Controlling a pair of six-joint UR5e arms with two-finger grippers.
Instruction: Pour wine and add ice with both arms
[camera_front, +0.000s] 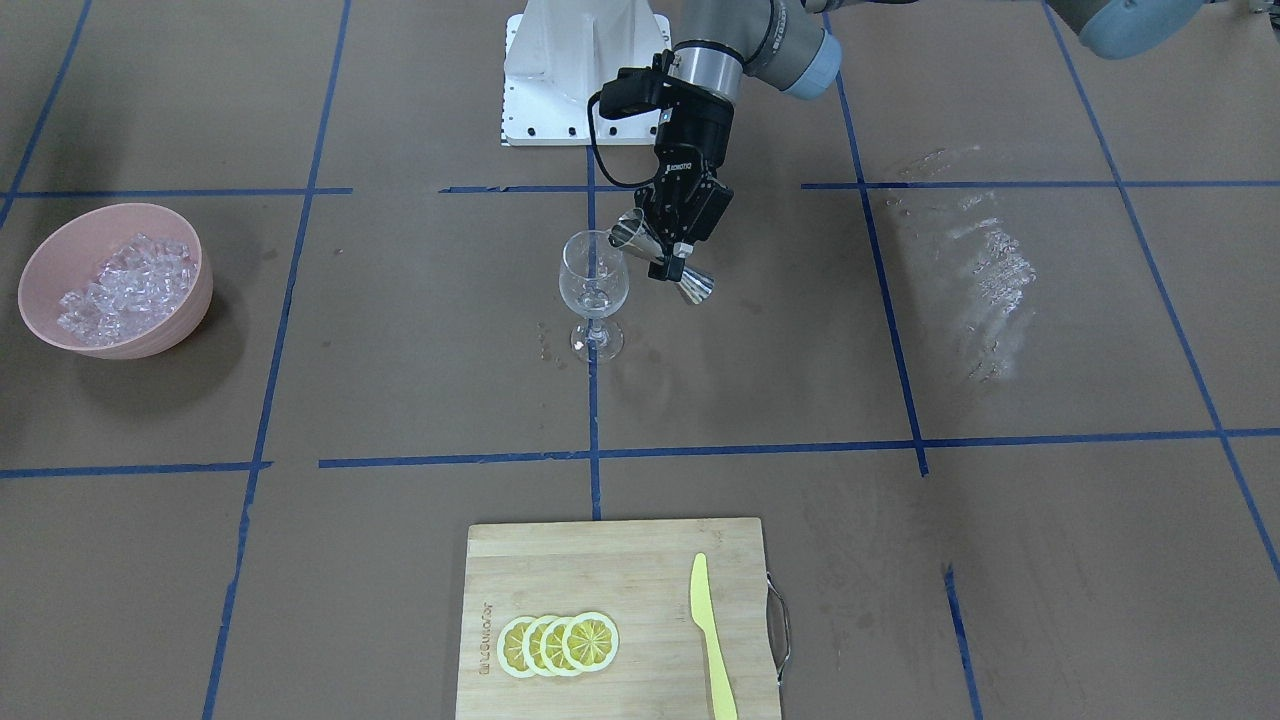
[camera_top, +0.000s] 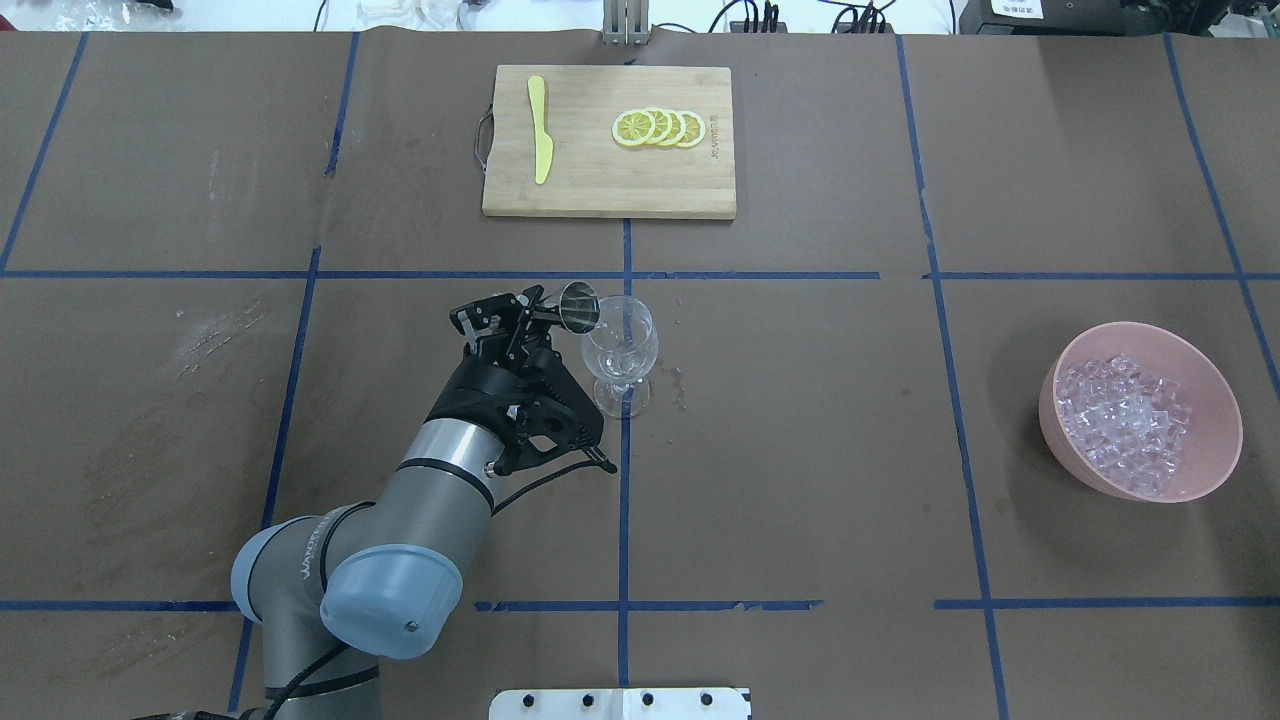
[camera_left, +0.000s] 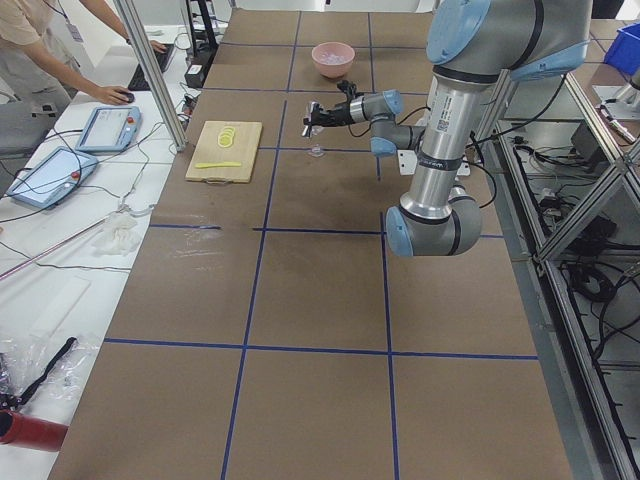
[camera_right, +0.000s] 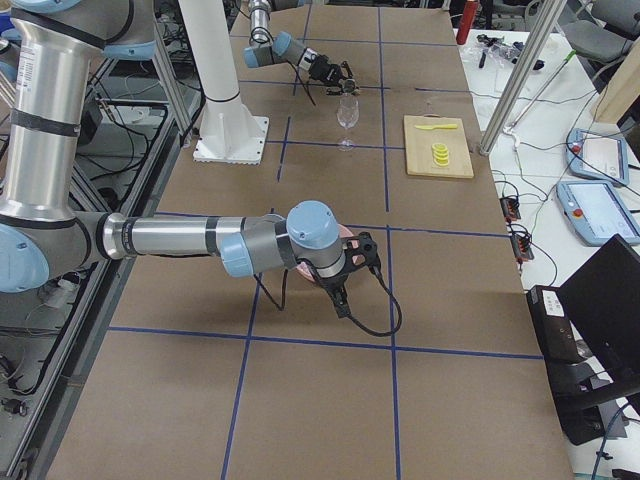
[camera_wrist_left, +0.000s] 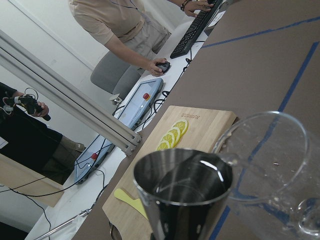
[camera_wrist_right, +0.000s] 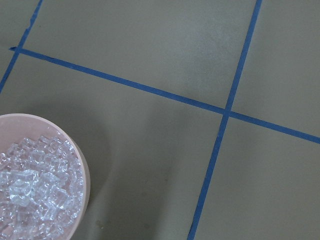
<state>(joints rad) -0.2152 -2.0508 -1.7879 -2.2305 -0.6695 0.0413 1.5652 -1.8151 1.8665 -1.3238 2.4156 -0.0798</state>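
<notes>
- Front-facing view: the left gripper (camera_front: 668, 262) is clamped on the waist of a steel jigger (camera_front: 697, 288) near the middle of the table. The jigger's long axis is tilted, with its upper mouth leaning toward the rim of the upright wine glass (camera_front: 594, 275). The ice (camera_front: 125, 288) is heaped in a pink bowl (camera_front: 195, 295) toward the table's right-end edge.
- Overhead view: the jigger's mouth is at the glass rim. Whether they touch cannot be told.
- Exterior right view: the right gripper (camera_right: 352, 262) hangs beside the bowl. How far its fingers are spread cannot be told.
- Left wrist view: the jigger's inside is dark and reflective, and the wine cannot be made out there.
- Right wrist view: the ice is small, clear, glassy cubes, whitish in places, piled close to the bowl's rim.
</notes>
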